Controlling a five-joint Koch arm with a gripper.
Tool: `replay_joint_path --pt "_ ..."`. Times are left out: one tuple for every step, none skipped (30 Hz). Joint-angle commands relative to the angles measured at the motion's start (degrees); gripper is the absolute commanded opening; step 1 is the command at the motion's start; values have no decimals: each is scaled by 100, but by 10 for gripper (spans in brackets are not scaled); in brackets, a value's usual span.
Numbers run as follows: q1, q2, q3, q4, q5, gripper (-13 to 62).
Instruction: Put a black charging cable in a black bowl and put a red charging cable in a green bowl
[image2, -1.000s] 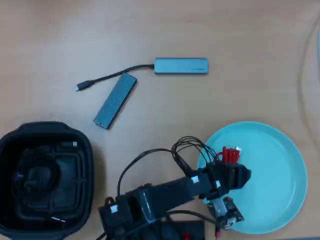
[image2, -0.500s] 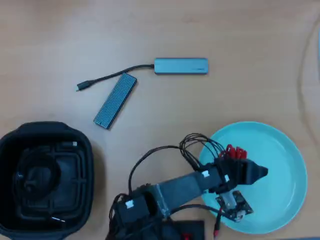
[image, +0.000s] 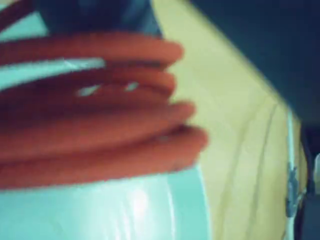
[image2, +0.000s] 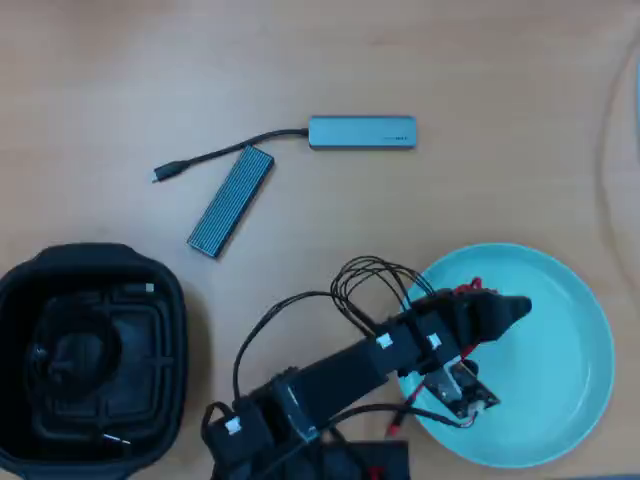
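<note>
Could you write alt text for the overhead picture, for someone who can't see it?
Seen from above, a black robot arm reaches from the bottom edge over a pale teal-green bowl, its gripper carrying a red charging cable that barely shows. A black square bowl at lower left holds a coiled black cable; a grey hub and a ribbed grey bar lie higher on the wooden table.

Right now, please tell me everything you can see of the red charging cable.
The red charging cable fills the wrist view as several bright red, smooth-looking loops stacked in a coil, blurred by closeness. It lies over the green bowl, whose pale teal floor shows under and between the loops. In the overhead view only a small red bit shows beside the gripper, above the bowl. Its plugs and tie cannot be made out, nor whether the fingers grip it.
</note>
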Motion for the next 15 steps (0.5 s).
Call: replay_joint_path --pt "-62 264 97 -1169 -9 461" --pt "-70 272 343 -1441 0 475" --pt "-70 272 536 -1714 9 489" --pt "-88 281 650 -1960 18 491" --pt "-97 290 677 -2101 9 491" --pt "-105 343 694 -2197 0 491" --pt "-105 431 650 -2197 0 491" --pt "-132 519 624 -2206 0 491" --pt "-202 580 580 -2232 0 491" --pt "-281 589 527 -2268 -9 491" --pt "-387 598 439 -2276 -18 491" --pt "-492 598 343 -2276 -26 491" --pt "-598 598 255 -2276 -62 491" --pt "-703 598 185 -2276 -62 491" --pt "-800 606 132 -2276 -62 491"
